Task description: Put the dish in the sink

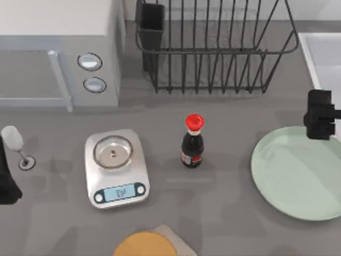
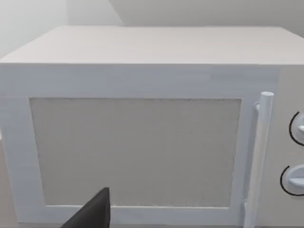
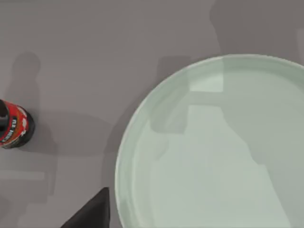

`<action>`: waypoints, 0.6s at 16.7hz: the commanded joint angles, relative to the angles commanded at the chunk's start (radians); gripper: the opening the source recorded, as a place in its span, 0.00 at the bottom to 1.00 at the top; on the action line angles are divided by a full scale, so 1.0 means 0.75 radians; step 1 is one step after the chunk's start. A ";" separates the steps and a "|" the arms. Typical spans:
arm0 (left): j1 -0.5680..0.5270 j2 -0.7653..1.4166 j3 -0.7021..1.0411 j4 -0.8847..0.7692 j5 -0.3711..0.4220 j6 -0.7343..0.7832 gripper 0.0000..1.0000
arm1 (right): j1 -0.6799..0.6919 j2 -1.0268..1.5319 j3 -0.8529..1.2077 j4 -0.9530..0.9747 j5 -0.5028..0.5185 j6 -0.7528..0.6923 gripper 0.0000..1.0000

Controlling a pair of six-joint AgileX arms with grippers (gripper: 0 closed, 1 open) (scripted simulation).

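Here the right gripper (image 1: 320, 118) hangs over the far right edge of the dish (image 1: 298, 173), at the right side of the desk (image 1: 224, 202); I cannot tell from any view whether its fingers are open or closed, and nothing is seen held in it. The pale mint dish lies flat on the desk, directly below and reaching nearward and leftward from the gripper, its right rim cut off by the top view's edge. In the right wrist view the dish (image 3: 213, 152) spreads wide below the camera, with bare desk beside its rim. Being round, the dish offers no long axis, so the rim nearest the gripper is the likely place to take hold. The sink (image 1: 325, 53) sits just beyond, in the far right corner, partly out of frame, so the carry should be short and away from the near edge.

The right arm is plainly the nearer one. The left gripper (image 1: 8, 184) is parked at the far left of the desk, beside a wine glass (image 1: 15, 145), facing the microwave (image 2: 142, 142).

Further left stand a soy sauce bottle (image 1: 192, 143), a kitchen scale (image 1: 115, 168) and, farther back, a black dish rack (image 1: 213, 48).
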 joint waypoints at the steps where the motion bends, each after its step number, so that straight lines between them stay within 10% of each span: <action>1: 0.000 0.000 0.000 0.000 0.000 0.000 1.00 | 0.034 0.136 0.099 -0.074 0.000 0.035 1.00; 10: 0.000 0.000 0.000 0.000 0.000 0.000 1.00 | 0.244 0.968 0.706 -0.532 0.000 0.251 1.00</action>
